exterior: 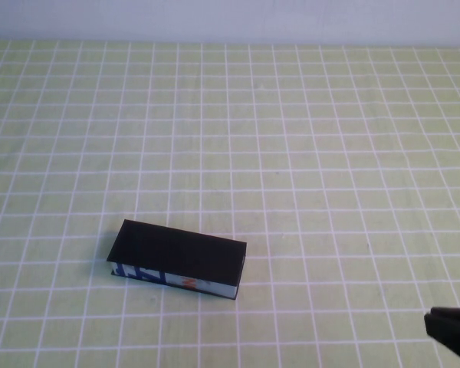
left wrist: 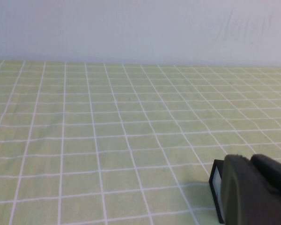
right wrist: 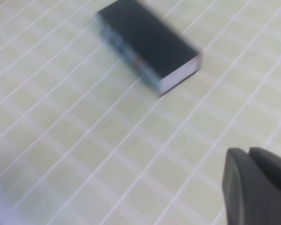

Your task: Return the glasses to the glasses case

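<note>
The glasses case (exterior: 178,259) lies shut on the green checked cloth, left of centre and near the front. Its black lid is on top and the blue-patterned side faces me. The glasses are not visible in any view. My right gripper (exterior: 445,326) is at the front right corner, shut and empty, well away from the case. The right wrist view shows its fingers together (right wrist: 249,154) with the case (right wrist: 147,42) far off. My left gripper (left wrist: 250,161) is outside the high view. It is shut and empty, with one end of the case (left wrist: 216,187) just beyond it.
The green cloth with white grid lines (exterior: 291,138) covers the whole table. A pale wall (left wrist: 140,28) runs along the far edge. No other objects are in view.
</note>
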